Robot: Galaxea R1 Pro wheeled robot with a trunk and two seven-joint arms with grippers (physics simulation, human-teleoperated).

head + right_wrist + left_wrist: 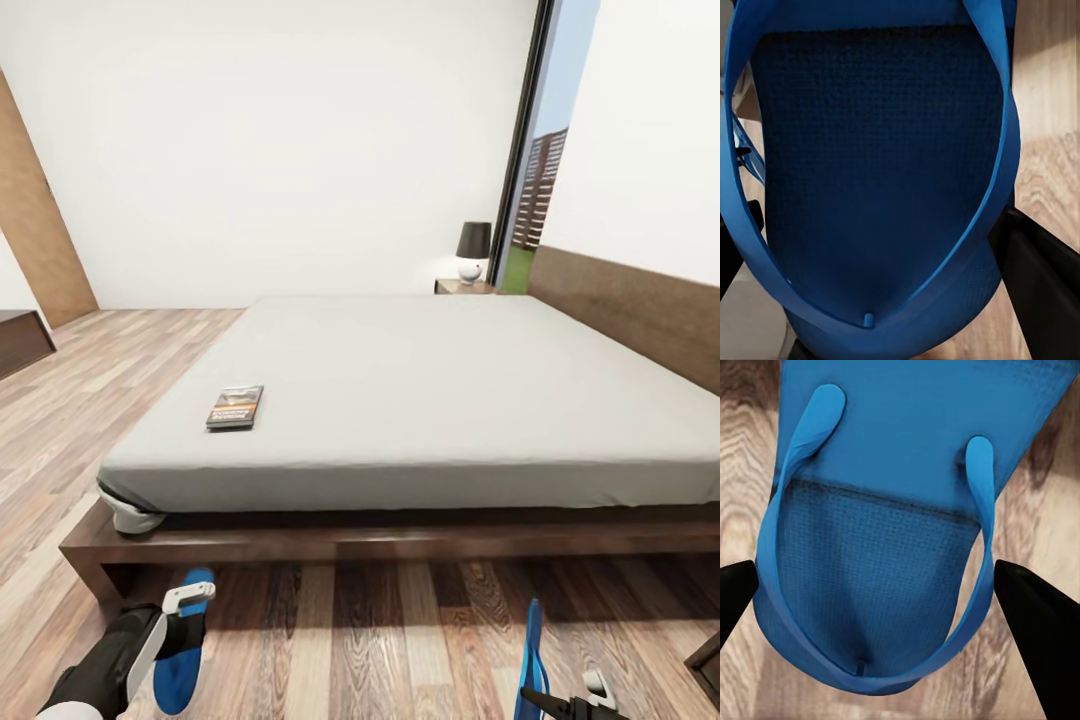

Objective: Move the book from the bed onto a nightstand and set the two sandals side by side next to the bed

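From the head camera, the book (235, 407) lies flat near the corner of the bed (420, 390), its cover lettering too small to read; the nightstand (463, 286) stands beyond. The left claw (185, 605) holds one sandal (180, 660) off the floor; the right claw (575, 700) carries the other sandal (531, 650) on edge.

Left wrist: fingers spread, gripping the sandal by its strap.

Right wrist: claw clenched on the second sandal (870, 172), apparently for placing alongside.

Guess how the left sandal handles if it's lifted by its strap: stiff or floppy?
Likely light: the left sandal is a thin flat sole. Its strap is narrow and arched, so it probably flexes and lets the sole dangle and swing. The textured footbed suggests decent grip for the fingers.
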